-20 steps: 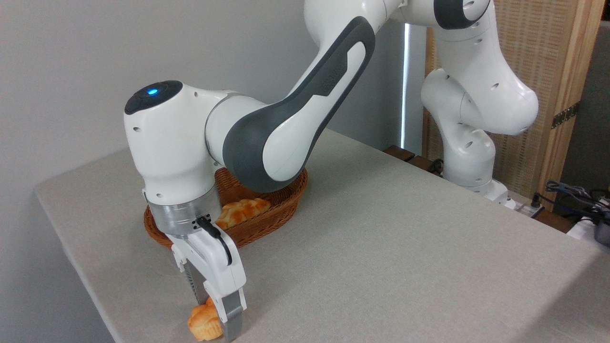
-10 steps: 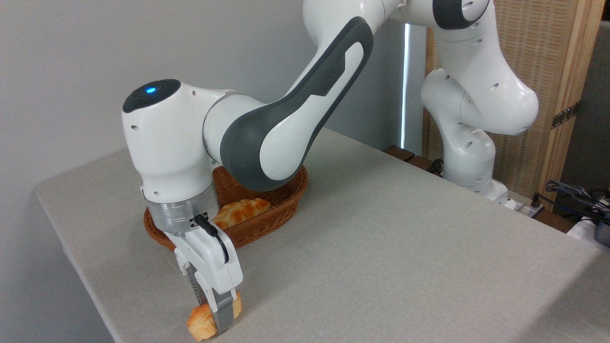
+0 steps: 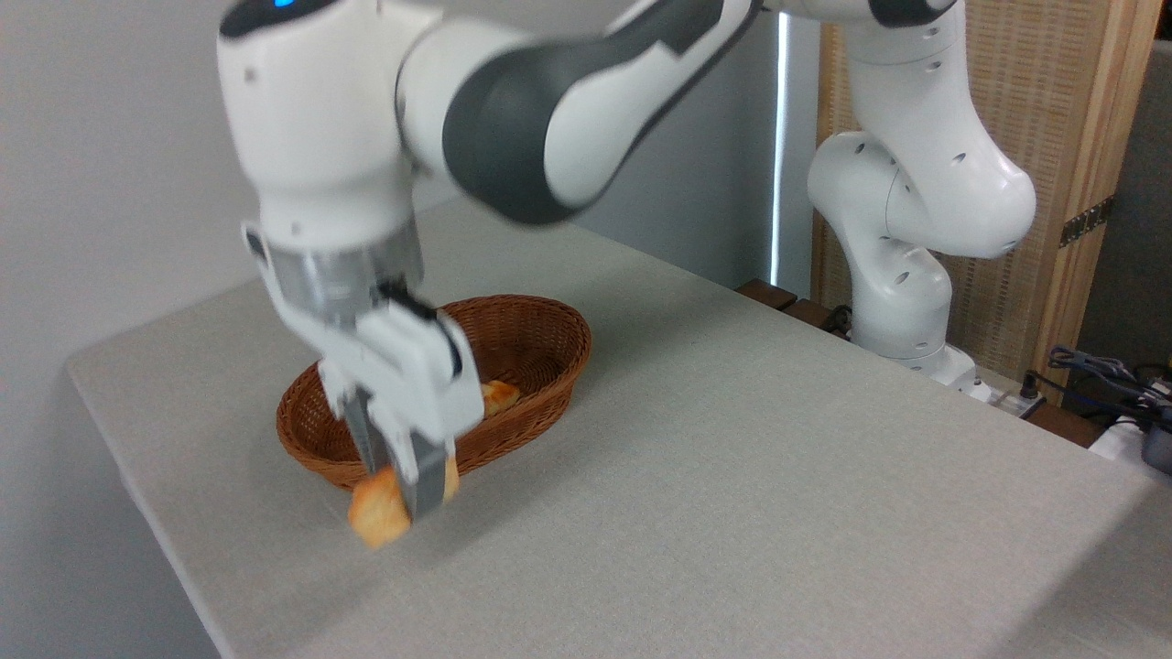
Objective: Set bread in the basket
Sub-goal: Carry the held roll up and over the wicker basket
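Observation:
My gripper (image 3: 403, 499) is shut on the bread (image 3: 377, 514), a small golden-orange bun, and holds it in the air above the table just in front of the basket's near rim. The image of the hand is motion-blurred. The bun sticks out to the lower left of the fingers (image 3: 423, 480). The basket (image 3: 531, 352) is an oval brown wicker one standing at the left part of the table, directly behind the gripper. My hand hides much of its inside.
A piece of a golden braided loaf (image 3: 499, 394) shows inside the basket behind my hand. The grey table (image 3: 732, 476) has its left edge close to the basket. The arm's white base (image 3: 902, 293) stands at the far right, with cables beside it.
The gripper closed on the bun at the table's front edge, then rose quickly and moved back toward the basket, carrying the bun off the table.

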